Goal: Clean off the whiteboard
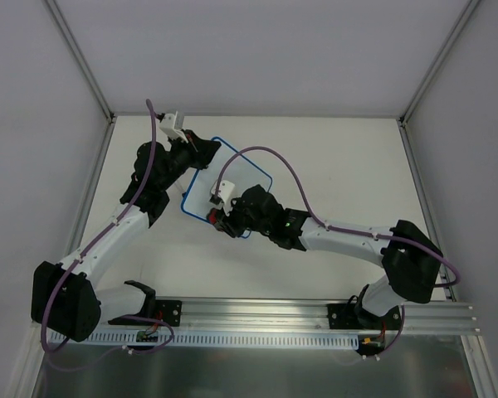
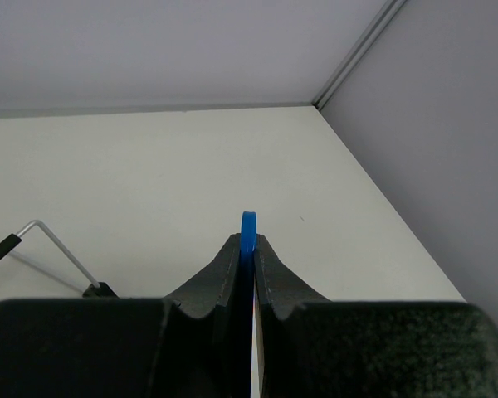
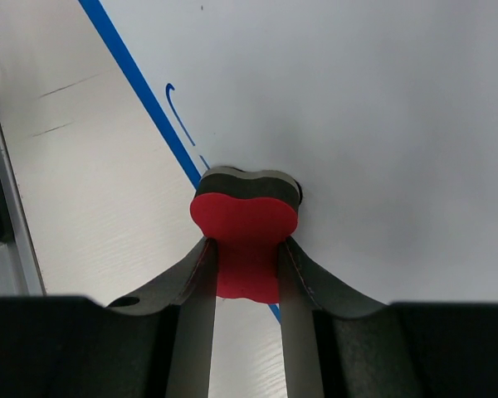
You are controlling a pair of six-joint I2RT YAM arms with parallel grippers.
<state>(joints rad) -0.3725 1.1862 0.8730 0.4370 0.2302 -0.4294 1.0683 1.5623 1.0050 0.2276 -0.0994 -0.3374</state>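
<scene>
The whiteboard (image 1: 242, 172) sits left of centre on the table (image 1: 340, 166), turned at an angle to the table's edges. The left gripper (image 2: 247, 249) is closed on the whiteboard at its far left corner, and the blue rim (image 2: 248, 225) stands edge-on between the fingers. The right gripper (image 3: 245, 249) is clamped on the red eraser (image 3: 245, 228). The dark felt face of the eraser meets the board surface just inside the rim, at the near left edge. A short blue pen mark (image 3: 176, 112) lies on the board just beyond the eraser, beside the rim.
</scene>
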